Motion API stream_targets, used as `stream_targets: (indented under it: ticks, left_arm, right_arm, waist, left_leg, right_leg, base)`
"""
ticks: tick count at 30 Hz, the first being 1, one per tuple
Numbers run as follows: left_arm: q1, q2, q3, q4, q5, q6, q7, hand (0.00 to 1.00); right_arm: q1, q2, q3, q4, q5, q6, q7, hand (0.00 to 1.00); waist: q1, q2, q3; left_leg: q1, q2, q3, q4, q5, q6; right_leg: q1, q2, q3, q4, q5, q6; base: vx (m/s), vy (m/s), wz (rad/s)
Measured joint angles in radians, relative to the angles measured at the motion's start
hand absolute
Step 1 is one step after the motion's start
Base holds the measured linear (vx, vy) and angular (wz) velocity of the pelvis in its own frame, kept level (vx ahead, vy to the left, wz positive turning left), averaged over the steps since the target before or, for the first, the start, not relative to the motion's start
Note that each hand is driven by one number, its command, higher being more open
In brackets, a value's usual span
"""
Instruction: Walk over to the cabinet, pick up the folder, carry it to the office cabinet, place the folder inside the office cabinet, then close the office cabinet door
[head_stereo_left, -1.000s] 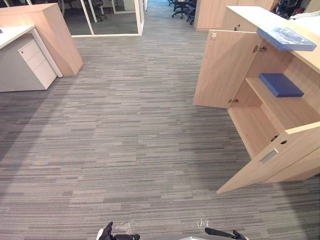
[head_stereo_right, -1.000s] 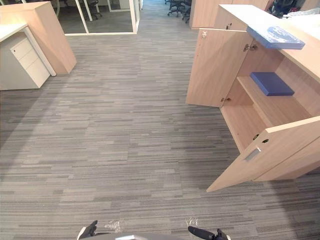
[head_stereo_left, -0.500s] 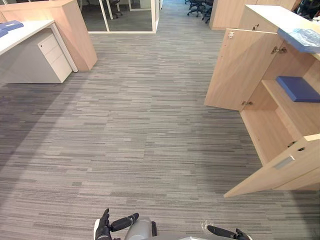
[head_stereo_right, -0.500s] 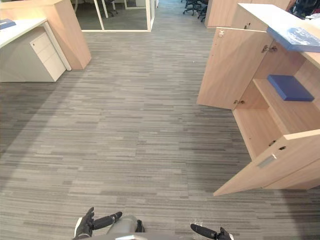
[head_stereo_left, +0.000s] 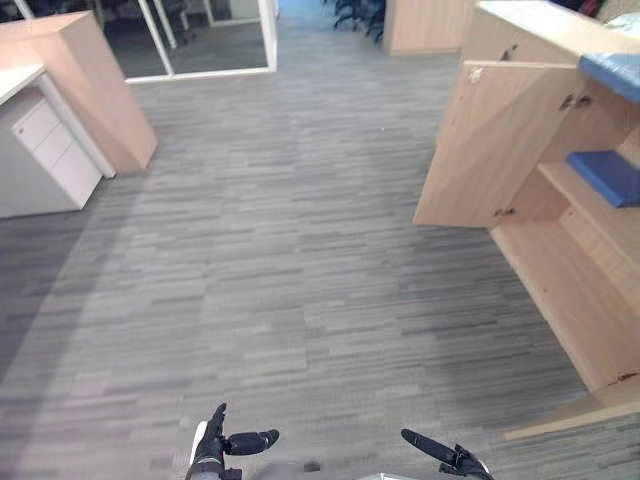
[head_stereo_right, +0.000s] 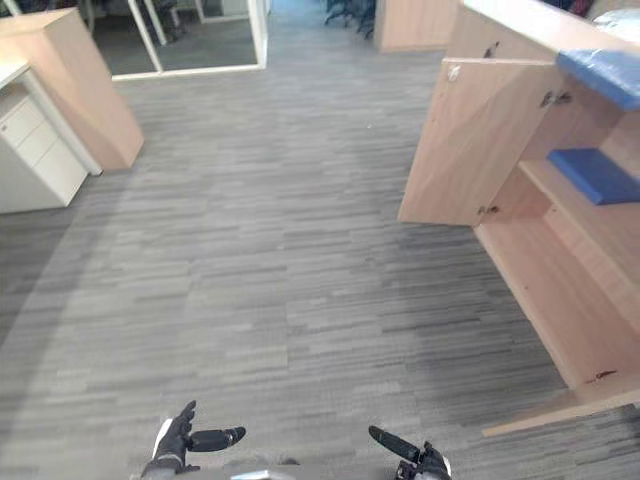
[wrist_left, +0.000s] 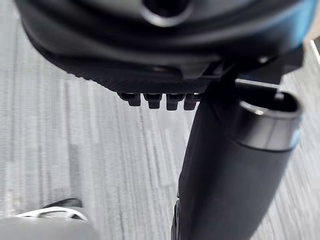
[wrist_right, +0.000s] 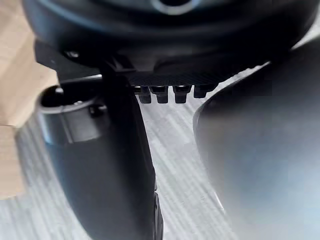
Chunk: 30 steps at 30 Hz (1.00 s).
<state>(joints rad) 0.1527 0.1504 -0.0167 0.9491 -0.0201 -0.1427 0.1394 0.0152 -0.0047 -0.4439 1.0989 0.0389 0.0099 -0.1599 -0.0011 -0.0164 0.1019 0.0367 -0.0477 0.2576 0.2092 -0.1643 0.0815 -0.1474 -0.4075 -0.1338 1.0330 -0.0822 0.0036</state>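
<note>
Two hands hang empty, fingers straight: left hand (head_stereo_left: 212, 448), right hand (head_stereo_left: 450, 458). At two o'clock, the folder (head_stereo_left: 612, 72) atop the cabinet (head_stereo_left: 500, 140) looks light, stiff, flat; pinch its near edge.

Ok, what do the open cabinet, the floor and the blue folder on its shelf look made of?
Cabinet: light wood-grain board, matte, probably laminate. Floor: grey striped carpet, no shine. Blue folder: flat matte cover, plastic or card; cannot tell.

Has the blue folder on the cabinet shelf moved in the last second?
No. The blue folder still lies at the same spot on the shelf, behind the open door. The whole view has shifted, so it was the camera that moved.
</note>
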Motion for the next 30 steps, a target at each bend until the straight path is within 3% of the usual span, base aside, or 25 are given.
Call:
stream_targets:
  ticks: [3,5,6,8,9,10,11,13,14,15,16,18,20,22,25,28,30]
  left_arm:
    - [-0.023,0.000,-0.018,0.036,-0.007,-0.002,-0.010,1.00]
    - [-0.041,0.003,-0.034,0.066,-0.006,-0.002,-0.017,1.00]
    - [-0.045,0.003,-0.038,0.075,-0.006,-0.003,-0.017,1.00]
    - [-0.051,0.007,-0.036,0.077,-0.007,-0.002,-0.016,1.00]
    - [-0.051,0.015,-0.036,0.077,-0.006,-0.003,-0.013,1.00]
    - [-0.058,0.018,-0.036,0.092,0.003,-0.002,-0.013,1.00]
    - [-0.054,0.010,-0.036,0.105,0.020,-0.001,-0.013,1.00]
    - [-0.046,0.000,-0.016,0.119,0.047,0.003,-0.017,1.00]
    - [-0.044,-0.002,0.005,0.118,0.052,0.005,-0.017,1.00]
    - [-0.036,-0.008,0.054,0.108,0.051,0.009,-0.015,1.00]
    - [-0.016,-0.024,0.095,0.089,0.050,0.012,-0.013,1.00]
    - [0.006,-0.034,0.133,0.077,0.047,0.013,-0.008,1.00]
    - [0.020,-0.044,0.192,0.039,-0.001,0.011,-0.007,1.00]
    - [0.020,-0.051,0.203,0.012,-0.015,0.010,0.002,1.00]
    - [0.020,-0.074,0.242,-0.004,-0.055,0.010,0.027,1.00]
    - [0.014,-0.098,0.286,-0.005,-0.066,0.011,0.048,1.00]
    - [0.005,-0.113,0.314,-0.003,-0.078,0.012,0.055,1.00]
  right_arm:
    - [-0.007,-0.001,0.076,-0.035,-0.001,-0.023,-0.001,1.00]
    - [-0.025,-0.004,0.131,-0.044,-0.001,-0.030,0.004,1.00]
    - [-0.030,-0.006,0.155,-0.049,-0.001,-0.034,0.004,1.00]
    - [-0.028,-0.003,0.176,-0.053,-0.001,-0.034,0.005,1.00]
    - [-0.022,-0.003,0.193,-0.052,0.000,-0.034,0.005,1.00]
    - [-0.029,-0.013,0.200,-0.049,0.001,-0.034,0.013,1.00]
    - [-0.031,-0.024,0.207,-0.045,0.000,-0.036,0.015,1.00]
    - [-0.030,-0.036,0.218,-0.045,0.002,-0.043,0.021,1.00]
    - [-0.028,-0.032,0.211,-0.046,0.004,-0.042,0.019,1.00]
    - [-0.020,-0.028,0.204,-0.055,0.004,-0.038,0.019,1.00]
    - [-0.006,-0.026,0.196,-0.066,0.004,-0.033,0.017,1.00]
    - [0.001,-0.028,0.191,-0.062,0.006,-0.033,0.006,1.00]
    - [0.004,-0.024,0.190,-0.039,0.012,-0.029,0.002,1.00]
    - [0.009,-0.023,0.190,-0.031,0.012,-0.026,0.001,1.00]
    - [0.007,-0.023,0.192,-0.015,0.012,-0.021,0.002,1.00]
    - [0.006,-0.018,0.235,-0.007,0.011,-0.020,0.002,1.00]
    - [0.010,-0.024,0.267,-0.006,0.010,-0.020,0.002,1.00]
  waist:
    - [-0.015,0.000,0.016]
    - [-0.034,0.002,0.037]
    - [-0.038,0.003,0.039]
    - [-0.035,-0.013,0.048]
    - [-0.032,-0.027,0.053]
    - [-0.032,-0.026,0.060]
    - [-0.033,-0.001,0.056]
    - [-0.039,0.025,0.060]
    - [-0.043,0.025,0.060]
    - [-0.042,0.036,0.066]
    - [-0.035,0.050,0.070]
    - [-0.028,0.055,0.074]
    - [-0.007,0.030,0.079]
    - [0.002,0.014,0.077]
    - [0.023,0.000,0.080]
    - [0.043,0.002,0.079]
    - [0.051,0.006,0.076]
  left_leg:
    - [0.118,0.013,0.021,-0.075,-0.003,-0.006]
    - [0.165,0.037,0.035,-0.082,-0.017,-0.028]
    - [0.175,0.047,0.038,-0.094,-0.028,-0.046]
    - [0.212,0.051,0.051,-0.132,-0.046,-0.078]
    - [0.235,0.048,0.058,-0.132,-0.064,-0.108]
    - [0.266,0.065,0.068,-0.123,-0.088,-0.141]
    - [0.273,0.090,0.075,-0.116,-0.091,-0.148]
    - [0.232,0.173,0.069,0.055,-0.118,-0.192]
    - [0.192,0.205,0.057,0.153,-0.120,-0.197]
    - [0.104,0.284,0.021,0.383,-0.094,-0.184]
    - [0.023,0.353,-0.021,0.598,-0.004,-0.146]
    - [-0.064,0.400,-0.062,0.803,0.014,-0.166]
    - [-0.160,0.384,-0.054,0.914,-0.018,-0.184]
    - [-0.218,0.351,-0.046,0.889,-0.044,-0.180]
    - [-0.272,0.274,-0.081,0.645,-0.092,-0.185]
    - [-0.308,0.201,-0.270,0.305,-0.089,-0.190]
    - [-0.336,0.160,-0.412,0.234,-0.072,-0.207]
  right_leg:
    - [-0.093,0.026,-0.123,-0.013,-0.097,-0.003]
    - [-0.125,0.076,-0.215,-0.218,-0.123,0.013]
    - [-0.136,0.096,-0.249,-0.328,-0.115,0.013]
    - [-0.146,0.125,-0.285,-0.535,-0.035,0.009]
    - [-0.147,0.148,-0.288,-0.628,0.045,-0.009]
    - [-0.149,0.178,-0.274,-0.616,0.101,-0.071]
    - [-0.147,0.203,-0.280,-0.605,0.082,-0.076]
    - [-0.132,0.273,-0.281,-0.602,-0.004,-0.078]
    - [-0.119,0.296,-0.287,-0.615,-0.022,-0.084]
    - [-0.073,0.348,-0.306,-0.658,-0.046,-0.088]
    - [-0.016,0.391,-0.333,-0.694,-0.066,-0.099]
    - [0.038,0.448,-0.302,-0.719,-0.078,-0.117]
    - [0.121,0.490,-0.242,-0.782,-0.091,-0.130]
    - [0.165,0.500,-0.201,-0.822,-0.091,-0.129]
    - [0.243,0.508,-0.105,-0.876,-0.081,-0.134]
    - [0.293,0.519,-0.003,-0.909,-0.087,-0.124]
    - [0.315,0.520,0.050,-0.914,-0.104,-0.096]
  base:
    - [0.32,0.058,-0.35]
    - [0.24,-0.070,-0.13]
    - [0.24,-0.119,-0.02]
    - [0.21,-0.145,-0.08]
    - [0.27,-0.224,-0.37]
    - [0.30,-0.230,-0.49]
    - [0.37,-0.270,-0.63]
    - [0.42,-0.324,-0.51]
    - [0.41,-0.364,-0.34]
    - [0.41,-0.352,-0.39]
    - [0.47,-0.365,-0.53]
    - [0.39,-0.222,-0.57]
    - [0.40,-0.154,-0.74]
    - [0.36,-0.102,-0.68]
    - [0.42,-0.034,-0.95]
    - [0.38,0.080,-1.05]
    - [0.40,0.142,-0.87]
